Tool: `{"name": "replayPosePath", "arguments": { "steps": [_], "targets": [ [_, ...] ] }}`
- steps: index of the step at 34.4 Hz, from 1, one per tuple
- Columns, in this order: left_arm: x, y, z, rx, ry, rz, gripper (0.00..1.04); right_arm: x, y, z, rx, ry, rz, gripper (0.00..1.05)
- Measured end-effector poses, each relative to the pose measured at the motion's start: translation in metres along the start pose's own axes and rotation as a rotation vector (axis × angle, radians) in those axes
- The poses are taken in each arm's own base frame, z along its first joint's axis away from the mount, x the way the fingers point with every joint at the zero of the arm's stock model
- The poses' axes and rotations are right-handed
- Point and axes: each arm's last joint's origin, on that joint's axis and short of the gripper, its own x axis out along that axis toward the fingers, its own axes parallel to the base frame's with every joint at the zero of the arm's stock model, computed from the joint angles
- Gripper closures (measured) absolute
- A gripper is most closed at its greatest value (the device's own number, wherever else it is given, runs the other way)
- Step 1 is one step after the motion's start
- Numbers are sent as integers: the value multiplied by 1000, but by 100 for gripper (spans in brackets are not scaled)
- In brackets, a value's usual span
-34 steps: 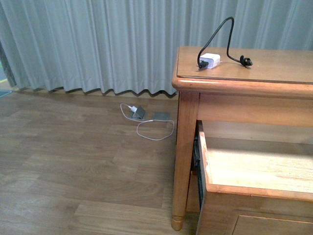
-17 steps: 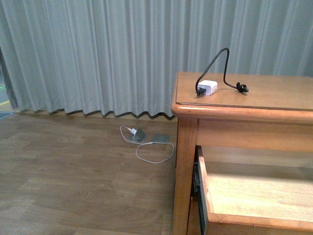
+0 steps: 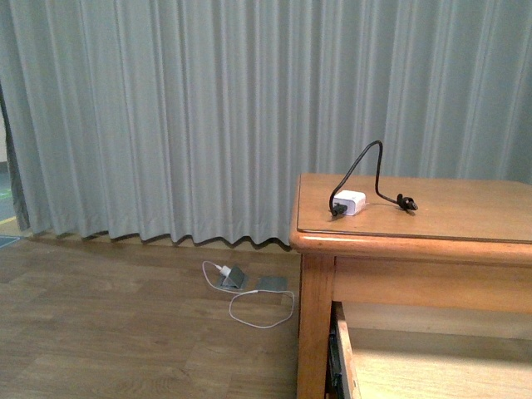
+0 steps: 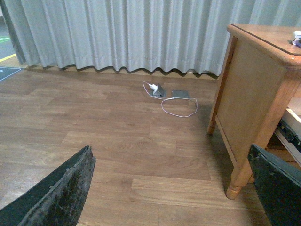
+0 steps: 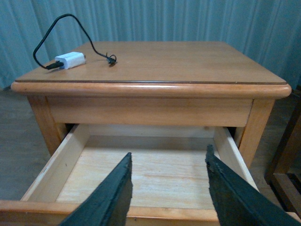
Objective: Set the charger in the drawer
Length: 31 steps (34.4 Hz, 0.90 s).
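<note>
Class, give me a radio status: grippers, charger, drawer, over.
Left gripper open, right gripper open, both empty. Charger on dresser top, untouched. Drawer open below it. Second charger on floor, clear of the path.

The dresser (image 5: pixel 188 61) top is bare except toward its left rear, where the charger (image 5: pixel 70 60) sits with its black cable arching up off the wood. I have open air over the rest. Under the top, the drawer (image 5: pixel 51 169) stands open, its floor bare between two side walls. Left of the dresser a white-cabled charger (image 4: pixel 162 92) lies on the floor before the curtain (image 3: pixel 208 116).
</note>
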Motion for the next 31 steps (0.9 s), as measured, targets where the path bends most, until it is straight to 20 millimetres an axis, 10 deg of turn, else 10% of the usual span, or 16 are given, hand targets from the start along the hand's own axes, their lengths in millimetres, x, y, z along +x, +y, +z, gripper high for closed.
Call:
{"name": "replayPosePath", "arguments": {
  "steps": [9,25,31],
  "targets": [
    [0,0,0,0,0,0,6,-8,12,-8,-7,2,7,103],
    [0,0,0,0,0,0,6,-19,12,-19,-8,-5,5,102],
    [0,0,0,0,0,0,6,-19,12,-19,-7,-9,5,65]
  ]
}}
